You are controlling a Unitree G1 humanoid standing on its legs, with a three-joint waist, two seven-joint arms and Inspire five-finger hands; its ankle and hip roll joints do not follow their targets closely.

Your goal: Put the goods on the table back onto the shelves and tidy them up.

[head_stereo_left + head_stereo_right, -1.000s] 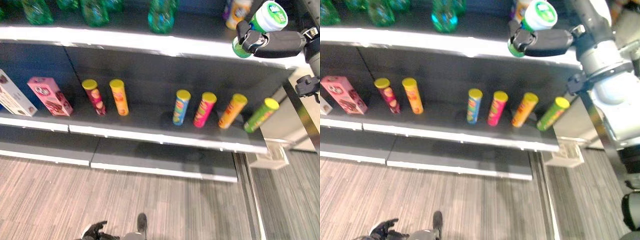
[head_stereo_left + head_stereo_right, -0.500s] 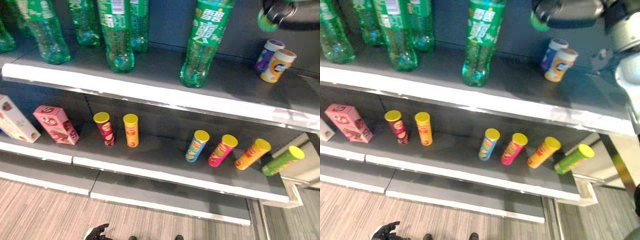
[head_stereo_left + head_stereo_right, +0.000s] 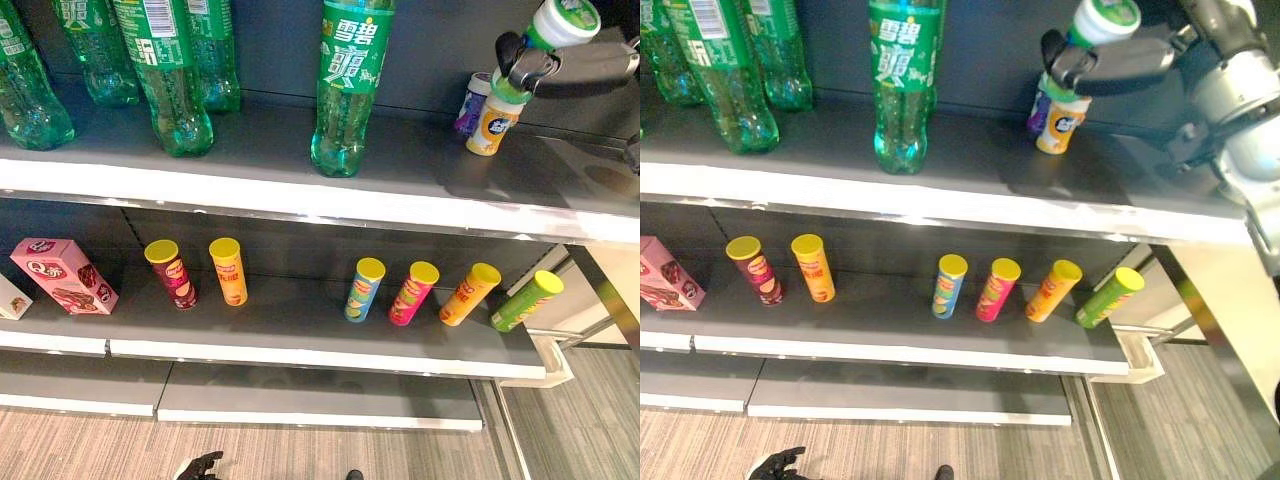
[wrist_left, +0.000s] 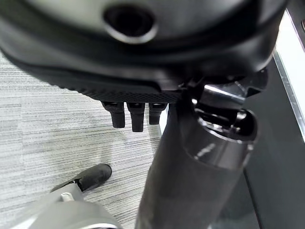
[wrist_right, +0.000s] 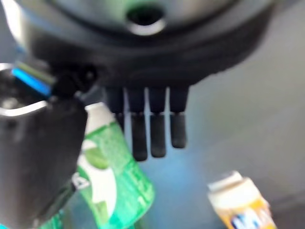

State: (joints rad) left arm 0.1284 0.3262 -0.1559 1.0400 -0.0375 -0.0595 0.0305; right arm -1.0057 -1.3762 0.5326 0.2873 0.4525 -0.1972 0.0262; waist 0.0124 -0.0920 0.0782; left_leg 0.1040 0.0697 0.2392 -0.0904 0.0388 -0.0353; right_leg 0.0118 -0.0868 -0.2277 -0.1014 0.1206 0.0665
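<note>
My right hand (image 3: 582,70) is shut on a green tub with a white lid (image 3: 562,20), tilted and held over the right end of the upper shelf (image 3: 300,192). The tub's lower end hangs just above a small orange bottle (image 3: 493,125) and a purple bottle (image 3: 468,104) that stand at the back of that shelf. In the right wrist view the thumb presses the green tub (image 5: 112,176) while the fingers (image 5: 152,131) reach past it; the orange bottle (image 5: 240,205) lies beyond. My left hand (image 3: 198,466) hangs low by the floor, its fingers (image 4: 133,114) relaxed.
Tall green soda bottles (image 3: 350,90) stand along the upper shelf, with bare shelf to the right of them. The lower shelf (image 3: 300,350) carries several crisp tubes (image 3: 365,290), a green tube (image 3: 525,302) at its right end, and a pink box (image 3: 62,275) at the left.
The camera has tilted up to the upper shelf. My right hand has come down with the green tub, from above the small bottles to just over them.
</note>
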